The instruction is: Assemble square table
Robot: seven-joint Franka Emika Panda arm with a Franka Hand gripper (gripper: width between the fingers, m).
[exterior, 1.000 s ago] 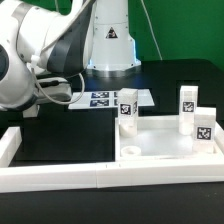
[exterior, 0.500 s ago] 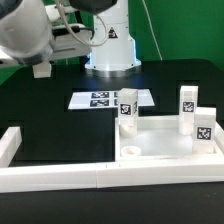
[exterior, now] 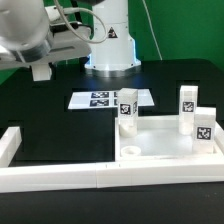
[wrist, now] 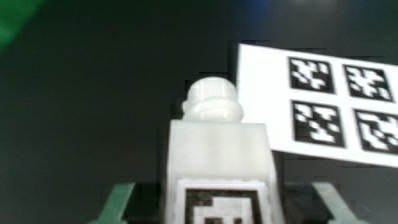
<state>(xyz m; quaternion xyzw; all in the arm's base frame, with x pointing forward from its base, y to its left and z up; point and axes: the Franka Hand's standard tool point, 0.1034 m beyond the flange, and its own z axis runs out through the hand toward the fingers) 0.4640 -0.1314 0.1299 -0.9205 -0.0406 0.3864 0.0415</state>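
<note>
The square table's white tabletop (exterior: 160, 146) lies rim-up at the exterior view's right. Three tagged white legs (exterior: 127, 108) (exterior: 187, 104) (exterior: 203, 128) stand upright at its corners. My gripper (exterior: 40, 66) hangs high at the exterior view's upper left, well away from the tabletop. It is shut on another white leg (wrist: 217, 150), whose rounded peg end points away from the wrist camera. That leg's tag (wrist: 224, 205) faces the camera between the two green fingers (wrist: 128, 200). The leg's end (exterior: 41, 72) shows below the hand.
The marker board (exterior: 110, 100) lies flat on the black table behind the tabletop, and it shows beside the held leg in the wrist view (wrist: 329, 100). Long white border bars run along the front (exterior: 100, 178) and left (exterior: 10, 146). The robot base (exterior: 110, 45) stands at the back.
The arm has risen and pulled back toward the exterior view's upper left, carrying the leg. Over the last half second it barely moved. The tabletop and its legs stayed put.
</note>
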